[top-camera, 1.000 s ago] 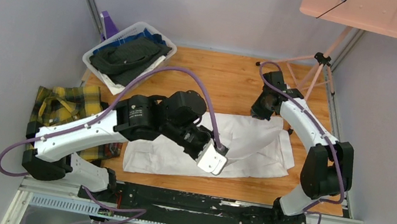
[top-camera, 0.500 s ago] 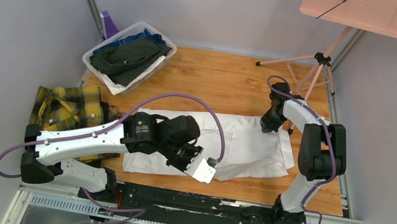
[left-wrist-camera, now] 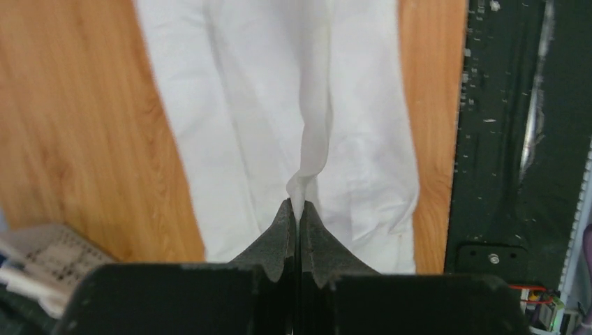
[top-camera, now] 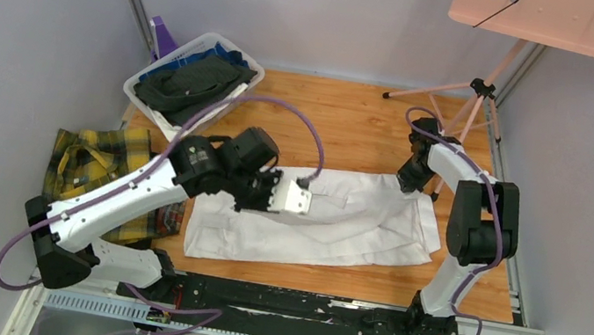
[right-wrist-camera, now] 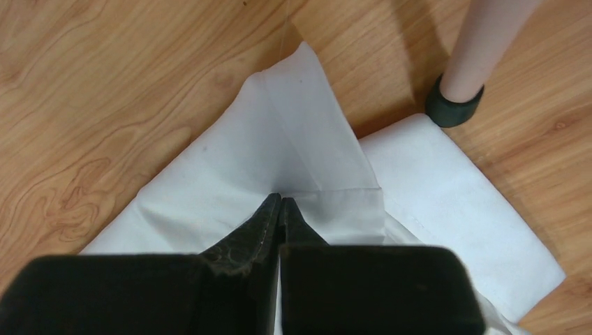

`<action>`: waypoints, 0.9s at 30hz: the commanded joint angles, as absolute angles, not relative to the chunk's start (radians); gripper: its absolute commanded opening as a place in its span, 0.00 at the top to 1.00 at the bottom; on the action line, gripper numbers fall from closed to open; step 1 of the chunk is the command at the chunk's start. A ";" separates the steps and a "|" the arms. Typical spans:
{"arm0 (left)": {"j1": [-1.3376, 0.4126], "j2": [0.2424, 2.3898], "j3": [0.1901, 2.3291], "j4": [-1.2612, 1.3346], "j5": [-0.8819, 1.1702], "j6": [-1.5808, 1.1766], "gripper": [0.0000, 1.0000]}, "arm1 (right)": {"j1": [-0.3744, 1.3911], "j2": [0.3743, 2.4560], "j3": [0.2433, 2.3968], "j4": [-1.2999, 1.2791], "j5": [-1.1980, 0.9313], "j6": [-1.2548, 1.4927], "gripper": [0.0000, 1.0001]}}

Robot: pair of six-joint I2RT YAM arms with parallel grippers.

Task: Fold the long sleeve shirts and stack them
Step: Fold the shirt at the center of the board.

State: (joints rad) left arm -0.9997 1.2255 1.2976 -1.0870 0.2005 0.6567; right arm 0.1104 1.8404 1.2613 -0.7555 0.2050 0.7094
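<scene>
Carried across the white shirt (top-camera: 355,230) from near edge to far edge, left jaws pinch a twisted ridge of its smooth cloth; right jaws clamp its far-right corner; plaid shirt (top-camera: 95,157) lies left

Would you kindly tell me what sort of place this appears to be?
Probably a robot test booth: plain walls enclose a wooden table, the left arm and right arm sit on a black base plate, and a tripod stands beside the white shirt.
</scene>
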 commanded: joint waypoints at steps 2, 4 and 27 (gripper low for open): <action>-0.799 1.190 1.549 -1.092 0.242 0.703 1.00 | 0.092 1.677 1.254 -0.766 0.191 0.696 0.87; -0.783 1.213 1.649 -1.086 0.226 0.730 1.00 | 0.087 1.626 1.272 -0.777 0.177 0.695 0.66; -0.783 1.309 1.901 -0.927 0.290 0.693 1.00 | -0.026 1.265 1.141 -0.731 0.222 0.802 0.48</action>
State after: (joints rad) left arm -0.7792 1.3128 1.8381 -0.9421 0.2039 0.6781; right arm 0.0021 1.2415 0.9627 -0.7944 0.2062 0.8108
